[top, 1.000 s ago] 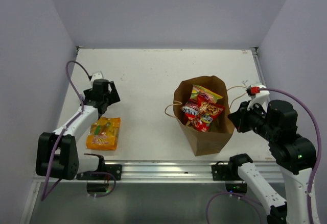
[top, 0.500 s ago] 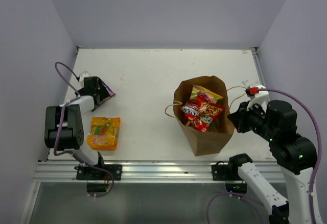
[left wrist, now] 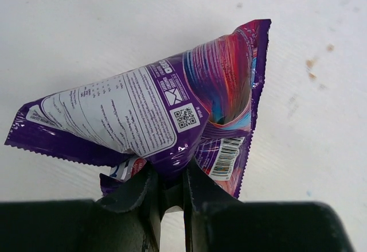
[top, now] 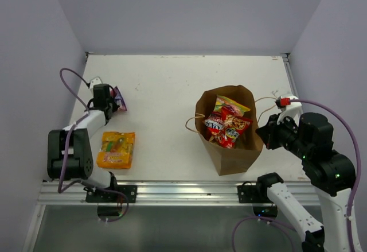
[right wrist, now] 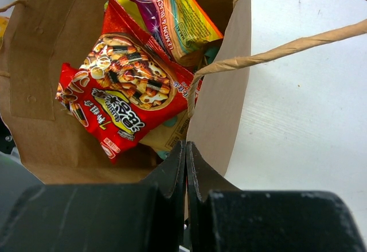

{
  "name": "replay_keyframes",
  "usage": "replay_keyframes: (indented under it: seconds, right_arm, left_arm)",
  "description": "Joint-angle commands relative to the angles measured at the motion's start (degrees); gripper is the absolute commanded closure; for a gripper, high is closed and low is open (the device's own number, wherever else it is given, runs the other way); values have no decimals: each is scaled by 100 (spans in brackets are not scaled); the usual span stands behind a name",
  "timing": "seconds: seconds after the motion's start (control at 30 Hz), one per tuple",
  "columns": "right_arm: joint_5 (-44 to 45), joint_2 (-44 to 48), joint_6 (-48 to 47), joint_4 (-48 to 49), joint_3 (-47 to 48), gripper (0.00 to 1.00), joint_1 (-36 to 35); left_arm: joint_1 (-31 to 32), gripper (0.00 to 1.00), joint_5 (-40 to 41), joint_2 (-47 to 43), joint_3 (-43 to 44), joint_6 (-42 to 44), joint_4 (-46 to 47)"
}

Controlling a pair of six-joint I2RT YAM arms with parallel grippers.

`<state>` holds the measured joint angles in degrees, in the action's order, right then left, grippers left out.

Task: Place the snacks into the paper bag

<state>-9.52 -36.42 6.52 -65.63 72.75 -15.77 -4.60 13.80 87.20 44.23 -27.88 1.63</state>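
Note:
A purple snack packet (left wrist: 172, 108) lies bunched up on the white table, and my left gripper (left wrist: 170, 176) is shut on its near edge. From above, this gripper (top: 112, 101) and the purple packet (top: 120, 97) sit at the far left of the table. An orange-yellow packet (top: 116, 150) lies flat nearer the front edge. The brown paper bag (top: 232, 161) stands open at centre right, holding a multicoloured packet (right wrist: 172, 14) and a red packet (right wrist: 117, 105). My right gripper (right wrist: 185, 148) is shut on the bag's right wall (right wrist: 223, 108).
The bag's twine handles (right wrist: 275, 48) loop out over the table to its right. Another loop handle (top: 191, 123) sticks out on the bag's left. The table's left edge runs close beside the left arm (top: 71, 148).
The left gripper moved back and left a little and closed on the purple packet. The right arm and bag stayed still.

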Motion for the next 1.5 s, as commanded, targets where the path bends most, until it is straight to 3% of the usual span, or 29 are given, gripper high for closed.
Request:
replay_keyframes:
  seconds: [0.0, 0.03, 0.23, 0.27, 0.4, 0.63, 0.77, 0.97, 1.07, 1.27, 1.47]
  right_arm:
    - [38, -67, -90, 103, 152, 100, -49]
    - [47, -58, -90, 103, 152, 100, -40]
    - [64, -67, -90, 111, 125, 100, -49]
    - [82, -75, -99, 111, 125, 100, -49]
    - [82, -119, -90, 111, 134, 100, -49]
    - [91, -189, -81, 94, 169, 100, -49]
    - [99, -225, -90, 76, 187, 100, -49]
    - [134, -251, -90, 76, 187, 100, -49]
    - [135, -251, -90, 76, 187, 100, -40]
    - [143, -198, -90, 76, 178, 100, -49]
    - [117, -198, -90, 85, 178, 100, -49]
  left_arm:
    - [730, 99, 183, -1010, 234, 246, 5]
    - [1081, 100, 115, -1403, 357, 265, -144]
    - [1654, 100, -1158, -2637, 1596, 581, -1093]
    - [1708, 100, -1352, -2707, 1815, 686, -1208]
    - [1919, 100, -3387, -2743, 2922, 995, -1490]
    - [2261, 100, -5044, -2568, 3355, 284, -910]
    - [3077, 100, -4800, -2287, 3758, 362, -980]
    - [5123, 100, -3782, -1559, 4137, 845, -1349]
    - [5626, 100, -3718, -1277, 4164, 890, -1279]
    - [5944, 100, -3227, -995, 3919, 925, -1560]
    - [5962, 100, -3383, -399, 3716, 1082, -1815]
